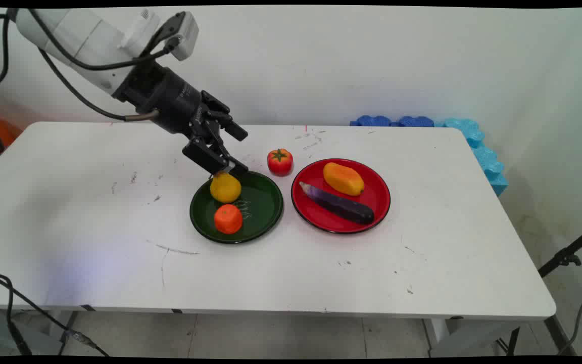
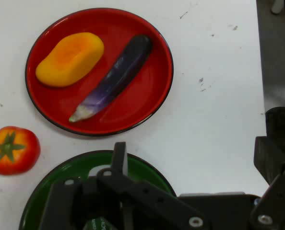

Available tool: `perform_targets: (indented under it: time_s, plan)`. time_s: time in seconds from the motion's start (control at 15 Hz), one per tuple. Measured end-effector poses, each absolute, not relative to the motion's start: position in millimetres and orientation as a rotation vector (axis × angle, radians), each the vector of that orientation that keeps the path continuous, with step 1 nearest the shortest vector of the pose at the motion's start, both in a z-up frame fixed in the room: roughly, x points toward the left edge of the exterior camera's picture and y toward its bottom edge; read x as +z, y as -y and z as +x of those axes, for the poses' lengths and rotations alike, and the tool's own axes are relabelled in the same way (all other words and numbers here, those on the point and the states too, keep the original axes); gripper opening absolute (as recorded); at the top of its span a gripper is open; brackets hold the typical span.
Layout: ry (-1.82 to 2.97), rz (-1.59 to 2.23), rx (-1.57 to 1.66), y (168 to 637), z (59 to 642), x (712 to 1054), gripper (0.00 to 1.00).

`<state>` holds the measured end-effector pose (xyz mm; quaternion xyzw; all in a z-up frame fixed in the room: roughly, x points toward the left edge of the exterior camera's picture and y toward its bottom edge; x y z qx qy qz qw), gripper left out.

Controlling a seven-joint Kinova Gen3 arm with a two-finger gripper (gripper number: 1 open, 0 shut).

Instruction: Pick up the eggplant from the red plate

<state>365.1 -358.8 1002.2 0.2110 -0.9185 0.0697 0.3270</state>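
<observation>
Main view: my tool (image 1: 230, 172) spread, above pear (image 1: 225, 187) on green plate (image 1: 265, 202); smooth, rigid, light; grip its belly.

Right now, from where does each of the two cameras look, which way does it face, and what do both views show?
Main view: fixed above the table's near side, looking down across the white table to the wall; white arm and black two-finger gripper enter from upper left, over a yellow pear-shaped fruit.
Hand view: on the hand, looking along the gripper; black linkage fills the bottom.
Shared: round red plate, purple eggplant, orange-yellow mango, red tomato, round dark green plate.
</observation>
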Motion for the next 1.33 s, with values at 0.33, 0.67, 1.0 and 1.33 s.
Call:
perform_targets:
  time_s: [0.33, 0.67, 1.0, 1.33]
  plan:
    - [2.422, 0.567, 0.176, 367.4, 361.7, 1000.3, 1.00]
    - [2.444, 0.553, 0.167, 380.2, 353.0, 999.2, 1.00]
    - [2.482, 0.514, 0.163, 406.1, 333.2, 994.9, 1.00]
    - [2.533, 0.464, 0.164, 439.6, 305.1, 982.5, 1.00]
